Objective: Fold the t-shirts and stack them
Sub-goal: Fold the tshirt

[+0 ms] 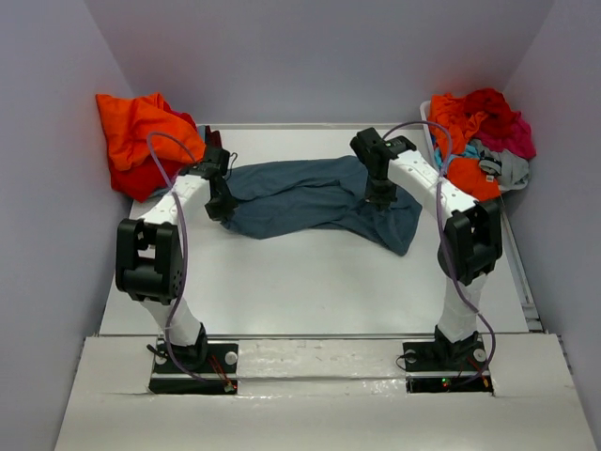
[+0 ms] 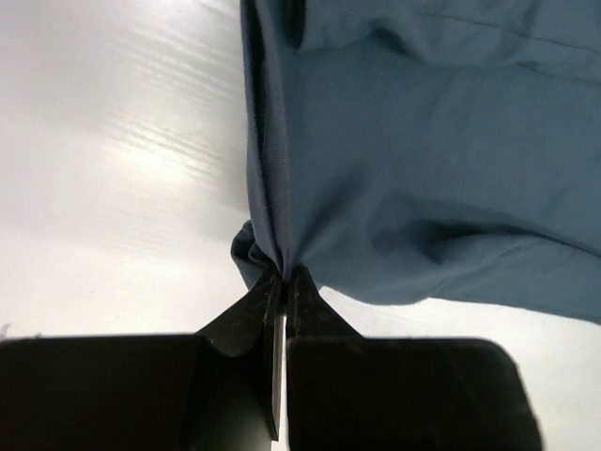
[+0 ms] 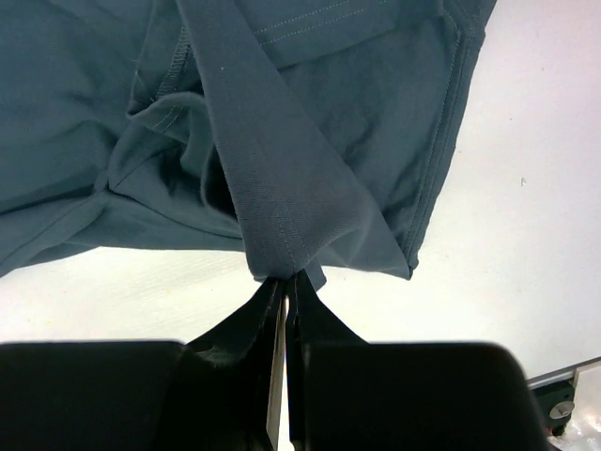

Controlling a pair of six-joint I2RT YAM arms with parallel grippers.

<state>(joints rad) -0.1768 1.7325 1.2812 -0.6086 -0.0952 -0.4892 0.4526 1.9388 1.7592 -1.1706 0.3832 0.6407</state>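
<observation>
Left gripper [image 2: 284, 282] and right gripper [image 3: 285, 282] each pinch thin folds of the slate-blue t-shirt [image 1: 310, 193]; uneven pulling could slip one. It'd bunch.

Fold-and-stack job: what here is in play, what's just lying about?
In play: slate-blue shirt, pinched by left hand and right hand; orange-red pile back left; mixed pile back right.
Lying about: white bin by the mixed pile; metal rail along table's right edge.

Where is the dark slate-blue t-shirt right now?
The dark slate-blue cloth t-shirt lies crumpled around the middle of the white table in the top view, between the arms. The left gripper pinches its left end, the right gripper its right side.
</observation>
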